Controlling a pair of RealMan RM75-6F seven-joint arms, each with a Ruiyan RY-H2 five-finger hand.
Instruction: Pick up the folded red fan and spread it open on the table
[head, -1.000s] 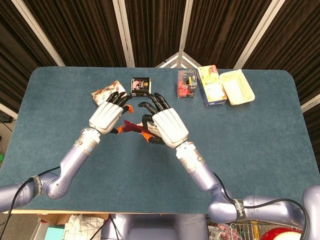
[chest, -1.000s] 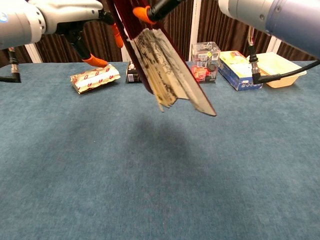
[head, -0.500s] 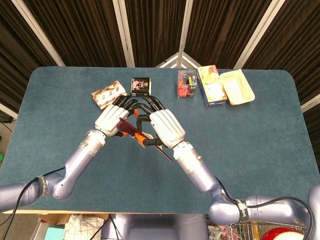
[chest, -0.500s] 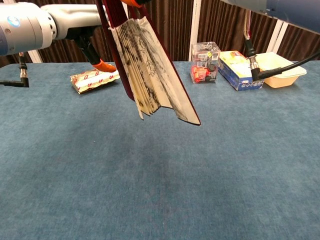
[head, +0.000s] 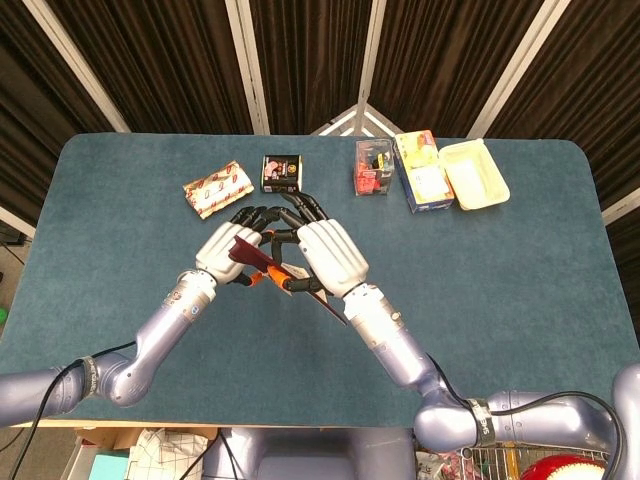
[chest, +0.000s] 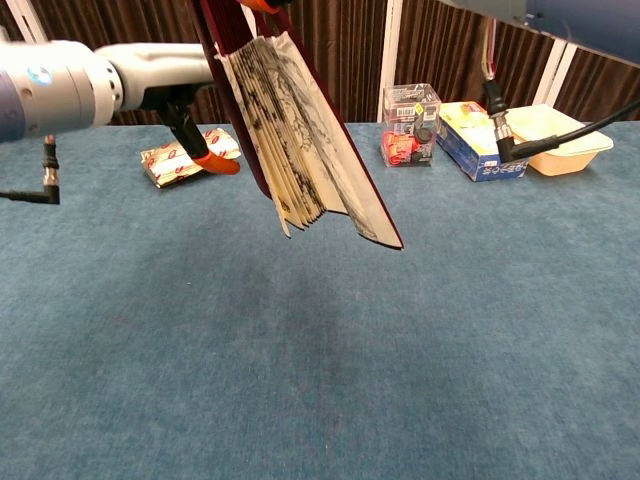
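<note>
**Two hands, one fan held above mid-table**

Two hands meet over the middle of the table, and between them hangs the red fan (chest: 300, 130), lifted clear of the blue table (head: 520, 270) and only partly spread; in the chest view its pale pleats, printed with dark ink, bunch close together under a dark red outer guard, the loose end pointing down and to the right; a faint shadow lies on the cloth beneath it.

The right hand (head: 325, 252) is closed around the fan's upper end, from what the head view shows; the left hand (head: 232, 250) sits just beside it with fingers curled lower down, beside the fan's hanging part, but I cannot tell whether it actually grips a rib or merely touches.

I'd judge the fan light, with stiff slats and thin paper that would tear or crease if pinched mid-pleat; the safe holds are the two outer guards near the pivot, one per hand, drawn apart sideways.

Along the far edge, well apart from the hands, lie a patterned packet (head: 216, 187) on the left, a small black box (head: 281, 171), a clear box (head: 373, 167), a blue and yellow carton (head: 424, 172) and a pale yellow tray (head: 478, 177) furthest right.
</note>
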